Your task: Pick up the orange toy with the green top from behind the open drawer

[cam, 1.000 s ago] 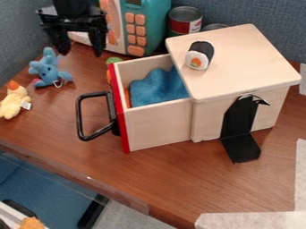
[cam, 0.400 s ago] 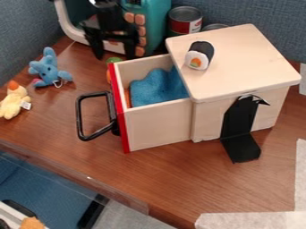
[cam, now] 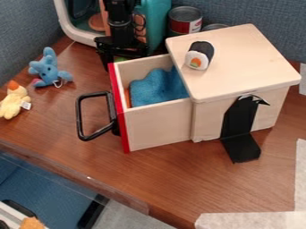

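The black gripper (cam: 124,57) hangs at the back left corner of the pulled-out drawer (cam: 156,126), its fingers open with one to each side of a small green object (cam: 119,59) behind the drawer's front. The drawer has a red front edge and a black handle (cam: 78,117), and a blue cloth (cam: 156,88) lies inside. On top of the wooden box (cam: 251,58) rests a sushi roll toy (cam: 199,55). Whether the gripper touches the drawer or the green object cannot be told.
A blue plush (cam: 49,68) and a yellow duck plush (cam: 14,100) lie at the left. Behind stand a teal toy microwave (cam: 156,22) and a can (cam: 184,20). A black bracket (cam: 240,129) stands against the box's front.
The gripper has moved right from above the blue plush to the drawer's back left corner, coming in front of the microwave. The drawer and toys have stayed put.
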Motion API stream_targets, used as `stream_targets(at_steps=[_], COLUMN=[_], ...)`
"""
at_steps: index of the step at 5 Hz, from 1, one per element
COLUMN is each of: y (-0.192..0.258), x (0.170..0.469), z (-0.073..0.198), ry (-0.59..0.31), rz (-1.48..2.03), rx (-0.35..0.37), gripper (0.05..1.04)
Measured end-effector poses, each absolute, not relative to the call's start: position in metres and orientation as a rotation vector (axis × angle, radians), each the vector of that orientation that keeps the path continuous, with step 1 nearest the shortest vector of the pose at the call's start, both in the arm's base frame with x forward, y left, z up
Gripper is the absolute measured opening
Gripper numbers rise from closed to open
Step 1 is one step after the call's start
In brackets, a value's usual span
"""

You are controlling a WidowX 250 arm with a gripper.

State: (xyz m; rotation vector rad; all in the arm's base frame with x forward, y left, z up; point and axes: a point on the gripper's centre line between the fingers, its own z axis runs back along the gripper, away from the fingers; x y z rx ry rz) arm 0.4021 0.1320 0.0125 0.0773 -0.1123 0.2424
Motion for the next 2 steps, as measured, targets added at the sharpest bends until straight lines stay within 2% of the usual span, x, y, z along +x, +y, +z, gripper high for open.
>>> stream_targets(at_steps=[1, 2], y=[0.1316, 0.1299], x=[0.3995, 0.3982], z=[0.0128, 0.018], ry=[-0.097, -0.11], rz=[0.236, 0.242], rx=[0.07, 0.048], gripper=[0.698, 0.668])
